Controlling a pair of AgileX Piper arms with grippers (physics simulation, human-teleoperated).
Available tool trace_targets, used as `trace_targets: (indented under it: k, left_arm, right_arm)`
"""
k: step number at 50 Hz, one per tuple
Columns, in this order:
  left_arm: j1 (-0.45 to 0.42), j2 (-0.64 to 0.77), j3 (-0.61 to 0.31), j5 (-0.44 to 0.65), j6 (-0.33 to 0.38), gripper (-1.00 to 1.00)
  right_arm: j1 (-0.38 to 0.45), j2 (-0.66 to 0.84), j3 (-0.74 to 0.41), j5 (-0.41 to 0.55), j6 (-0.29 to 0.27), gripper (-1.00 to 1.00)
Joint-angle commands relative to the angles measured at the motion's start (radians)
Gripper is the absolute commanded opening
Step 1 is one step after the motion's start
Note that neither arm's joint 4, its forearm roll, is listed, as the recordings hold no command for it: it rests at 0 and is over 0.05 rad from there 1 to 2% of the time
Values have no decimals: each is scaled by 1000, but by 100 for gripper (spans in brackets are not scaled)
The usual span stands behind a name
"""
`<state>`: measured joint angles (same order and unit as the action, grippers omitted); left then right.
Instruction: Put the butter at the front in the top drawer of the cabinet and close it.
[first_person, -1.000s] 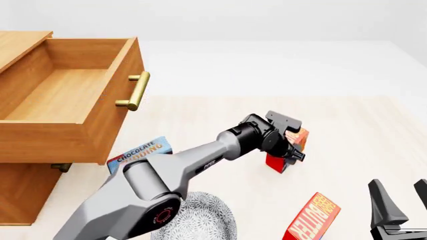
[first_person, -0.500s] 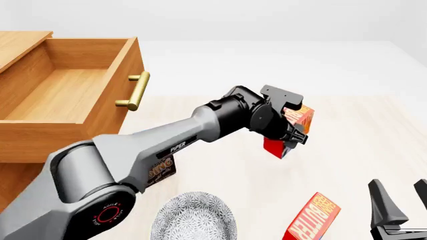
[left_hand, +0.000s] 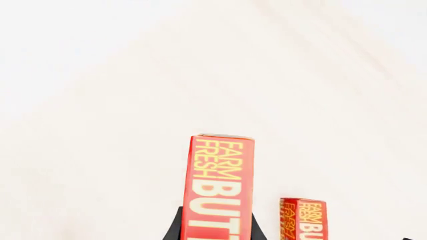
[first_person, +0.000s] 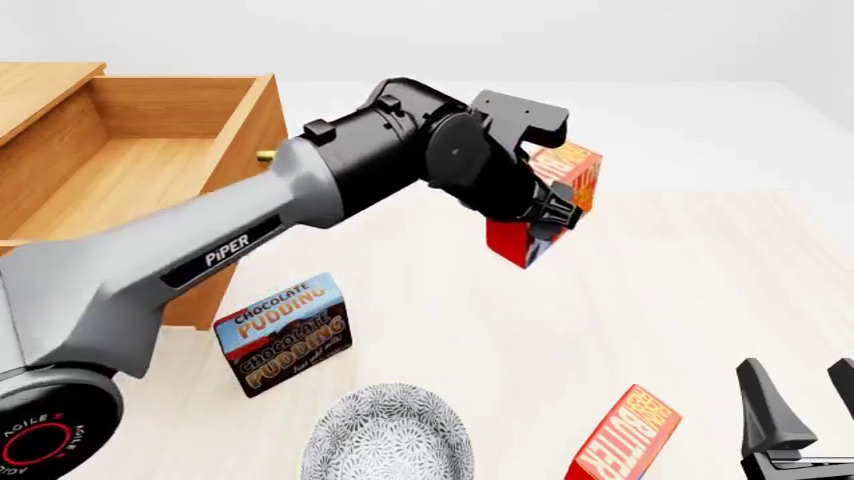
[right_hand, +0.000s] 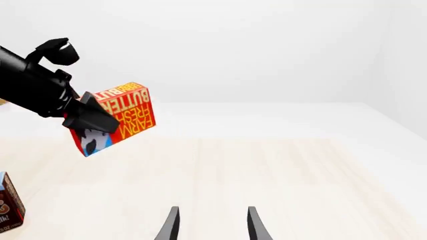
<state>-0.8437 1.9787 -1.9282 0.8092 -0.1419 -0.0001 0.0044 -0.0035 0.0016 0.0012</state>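
The left gripper (first_person: 547, 215) is clamped on a butter carton (first_person: 554, 200) and holds it in the air above the table (first_person: 694, 290), well clear of the surface. The carton sits tilted in the fingers, its orange face up and its red body hanging below them. To the left of it the top drawer (first_person: 147, 180) of the cabinet (first_person: 40, 85) stands pulled out and bare inside — its brass handle (first_person: 267, 155) is mostly hidden behind the arm.

The step in hand looks like the carry: the carton is off the table but not yet over the drawer. The next move calls for a swing leftward over the drawer's front wall, high enough that the carton's lower corner clears the rim, then a descent and a release inside. After that the drawer needs pushing shut.

The second butter carton (first_person: 625, 437) stands on the table near the front edge, just beside the right gripper (right_hand: 211, 225), which rests low with its fingers apart and nothing between them. A chocolate pudding box (first_person: 283, 333) and a patterned plate (first_person: 387, 440) sit below the arm — neither is in the path.
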Motion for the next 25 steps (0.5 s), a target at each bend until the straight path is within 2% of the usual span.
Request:
trace_targets:
  k: [1,9,19,25]
  left_arm:
    - [61,-105,-4,86,58,-100]
    - [114,-164,13,128,81,-100]
    - [175,-209,-22,201,111,-100]
    - [219,-245,-77,268,115,-100]
  right_arm:
    - [0,0,0,-1,0,100]
    - [0,0,0,-1,0,100]
    - [0,0,0,-1,0,100]
    - [0,0,0,-1,0,100]
